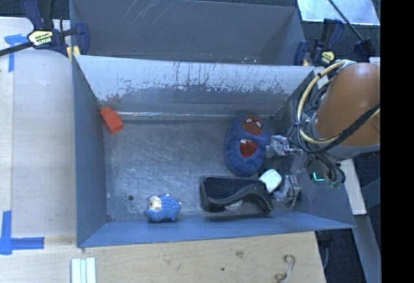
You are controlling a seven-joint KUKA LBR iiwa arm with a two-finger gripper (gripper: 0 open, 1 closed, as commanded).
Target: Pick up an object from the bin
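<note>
One black shoe (233, 197) lies flat just beside the gripper (288, 191).

Black thing (229, 196) partly behind tool (289, 192)

The grey metal bin (90, 165) holds five things, one of each kind: one small orange block (112, 120), one blue plush slipper with a red face patch (246, 146), one black soft shoe-like piece (233, 196) (its exact kind is hard to tell), one small blue-and-white plush toy (162, 208), and one small white rounded lump (270, 179).
</note>
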